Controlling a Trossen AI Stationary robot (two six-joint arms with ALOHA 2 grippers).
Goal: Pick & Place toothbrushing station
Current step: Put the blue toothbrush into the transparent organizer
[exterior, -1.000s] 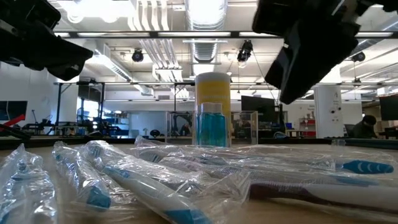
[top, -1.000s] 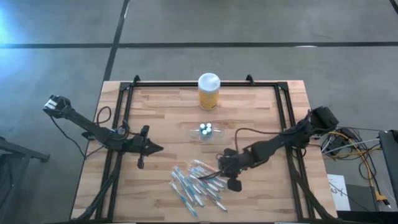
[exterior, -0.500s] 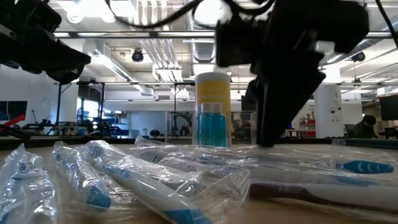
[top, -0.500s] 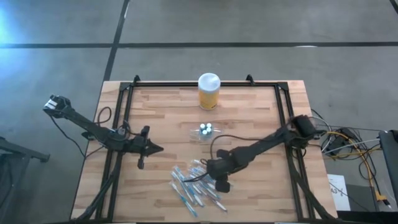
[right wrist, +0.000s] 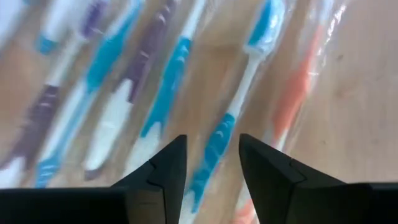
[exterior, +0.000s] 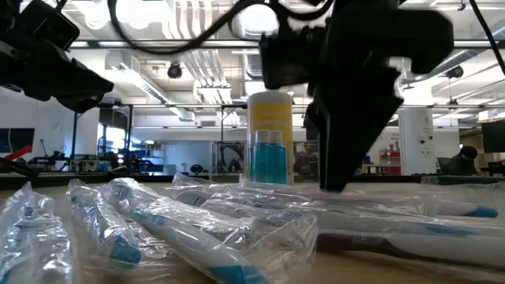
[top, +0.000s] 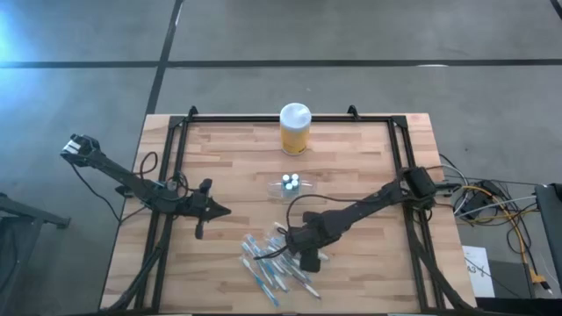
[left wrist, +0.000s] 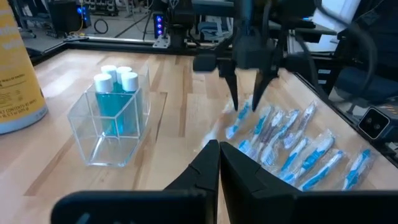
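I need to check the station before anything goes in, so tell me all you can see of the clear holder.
The clear holder is a small transparent plastic box with thin straight walls, standing upright on the wooden table near its middle. Inside stand four blue bottles with white caps. It sits between the yellow jar and the wrapped toothbrushes, apart from both. Neither gripper touches it.

High view straight down over whole tabletop (top: 351,167). Low view level at tabletop height, close behind wrapped toothbrushes (exterior: 197,229), facing room. Left wrist forward across tabletop toward same toothbrushes. Right wrist pointed down, very close over that pile.
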